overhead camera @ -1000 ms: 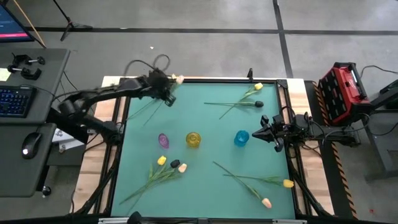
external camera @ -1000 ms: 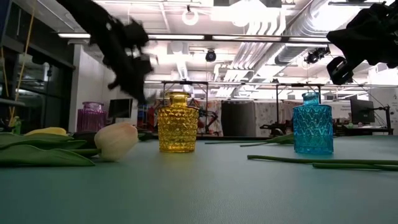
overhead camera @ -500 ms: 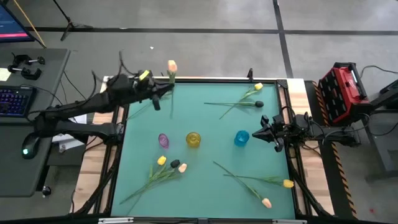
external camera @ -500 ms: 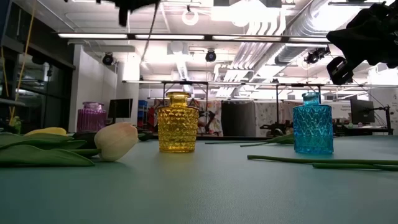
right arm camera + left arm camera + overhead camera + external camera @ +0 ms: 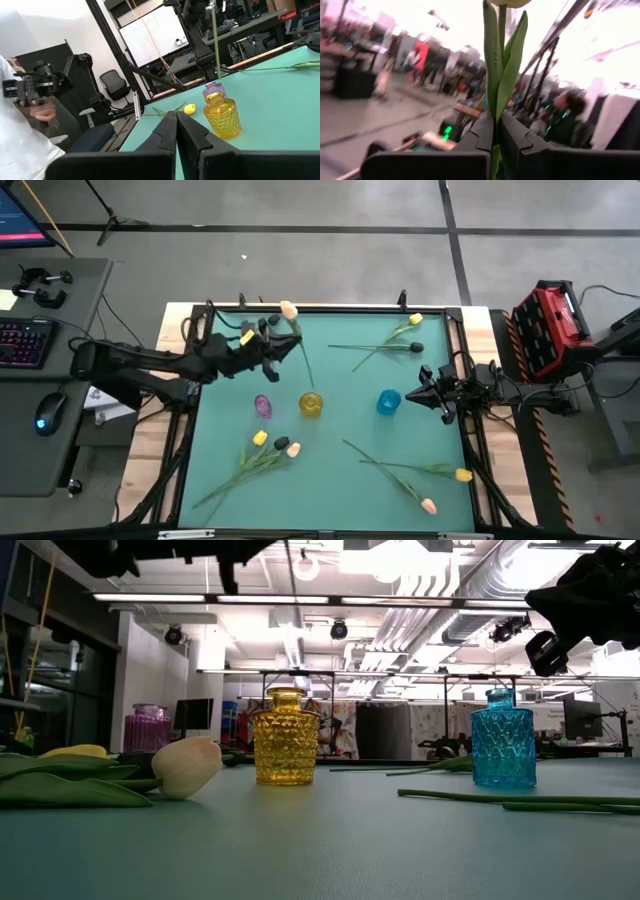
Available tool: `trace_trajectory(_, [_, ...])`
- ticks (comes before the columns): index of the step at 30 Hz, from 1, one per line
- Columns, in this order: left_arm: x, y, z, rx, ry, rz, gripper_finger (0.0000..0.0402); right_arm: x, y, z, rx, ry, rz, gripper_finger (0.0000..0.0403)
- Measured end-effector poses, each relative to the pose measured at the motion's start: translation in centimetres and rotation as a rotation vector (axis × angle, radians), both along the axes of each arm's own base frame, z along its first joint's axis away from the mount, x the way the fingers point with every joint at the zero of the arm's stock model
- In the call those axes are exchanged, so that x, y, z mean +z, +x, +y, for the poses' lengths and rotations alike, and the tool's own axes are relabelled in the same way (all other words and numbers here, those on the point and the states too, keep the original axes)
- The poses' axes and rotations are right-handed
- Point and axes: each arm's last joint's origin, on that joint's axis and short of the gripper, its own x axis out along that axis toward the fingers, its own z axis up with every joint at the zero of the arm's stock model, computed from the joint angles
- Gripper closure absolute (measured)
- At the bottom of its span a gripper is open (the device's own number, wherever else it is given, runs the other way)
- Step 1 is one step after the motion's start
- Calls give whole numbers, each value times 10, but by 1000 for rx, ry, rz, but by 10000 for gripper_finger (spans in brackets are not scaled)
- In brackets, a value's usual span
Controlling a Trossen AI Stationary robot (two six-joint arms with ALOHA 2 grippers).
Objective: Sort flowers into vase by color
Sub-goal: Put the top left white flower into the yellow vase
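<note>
My left gripper (image 5: 274, 348) is raised over the table's far-left part and is shut on a cream-peach tulip (image 5: 288, 310). Its thin stem (image 5: 305, 370) reaches down toward the yellow vase (image 5: 311, 404). The purple vase (image 5: 262, 406) and the blue vase (image 5: 389, 402) stand in a row with the yellow one. My right gripper (image 5: 424, 388) waits shut beside the blue vase. Other tulips lie flat on the mat: two far right (image 5: 400, 335), three near left (image 5: 270, 448), two near right (image 5: 430, 480). My left gripper pinches the tulip between its two fingers at the stem and leaves (image 5: 496, 117), below the head (image 5: 510, 2). The flower is lifted clear of the table. The head stands above the fingers and the lower stem (image 5: 216, 40) hangs below them over the vases.
The green mat has a raised frame (image 5: 330, 310) around it. The low view shows the yellow vase (image 5: 285, 737), the blue vase (image 5: 503, 738), the purple vase (image 5: 148, 727) and a cream tulip head (image 5: 187, 765) lying close. A person (image 5: 30, 100) is beyond the table's near side.
My left gripper has lifted the cream-peach tulip off the table's far-left corner, swung up, then moved toward the yellow vase. The stem, which lay on the mat, now hangs free with its lower end near the yellow vase.
</note>
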Motion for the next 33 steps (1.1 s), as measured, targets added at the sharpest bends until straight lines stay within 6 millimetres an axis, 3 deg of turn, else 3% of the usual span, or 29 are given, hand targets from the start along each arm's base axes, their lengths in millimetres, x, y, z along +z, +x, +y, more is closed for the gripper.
trace_trajectory(11, [-12, 10, -16, -73, 21, 78, 401, 0, 0, 0, -1, 0, 0, 402])
trace_trajectory(28, [-30, 15, -23, -59, 29, 236, 401, 0, 0, 0, -1, 0, 0, 402])
trace_trajectory(33, [-38, 19, -24, -80, -17, 271, 385, 0, 0, 0, -4, 0, 0, 402])
